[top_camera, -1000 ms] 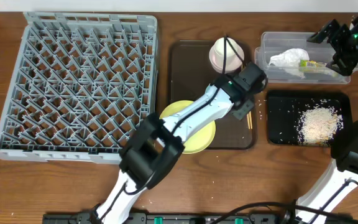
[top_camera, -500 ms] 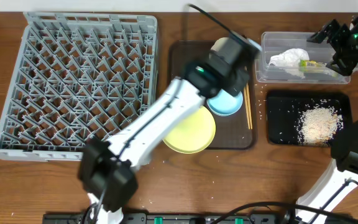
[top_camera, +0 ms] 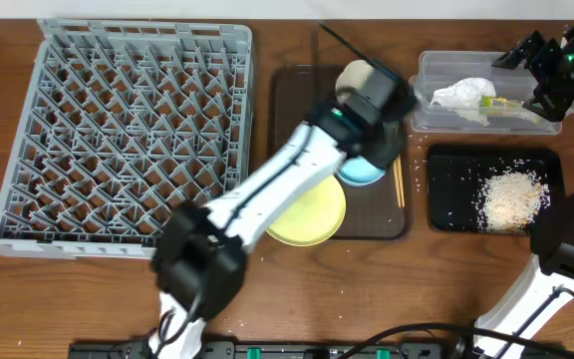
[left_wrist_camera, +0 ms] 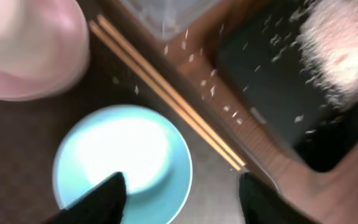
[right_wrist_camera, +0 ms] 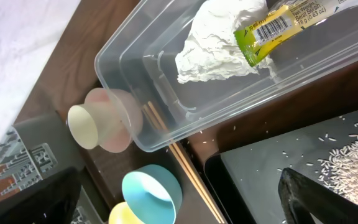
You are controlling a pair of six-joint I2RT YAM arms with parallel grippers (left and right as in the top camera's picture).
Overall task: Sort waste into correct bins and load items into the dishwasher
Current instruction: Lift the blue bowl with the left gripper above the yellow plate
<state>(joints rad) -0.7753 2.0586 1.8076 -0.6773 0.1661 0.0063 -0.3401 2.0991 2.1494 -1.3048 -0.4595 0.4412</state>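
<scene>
The overhead camera looks straight down on the whole brown wooden table [top_camera: 88, 289]. The left wrist camera faces down, close above the light blue round bowl [left_wrist_camera: 122, 163], blurred. The right wrist camera views the clear rectangular plastic tub [right_wrist_camera: 166, 68] obliquely, from farther off. All 3 views share the bowl and the thin wooden chopsticks [left_wrist_camera: 166, 93].

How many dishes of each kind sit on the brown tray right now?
Plates: 1 (pale yellow plate)
Bowls: 2 (light blue bowl, pale pink bowl)
Cups: 1 (cream cup)
Chopsticks: 2 (wooden chopsticks)
Total: 6
</scene>
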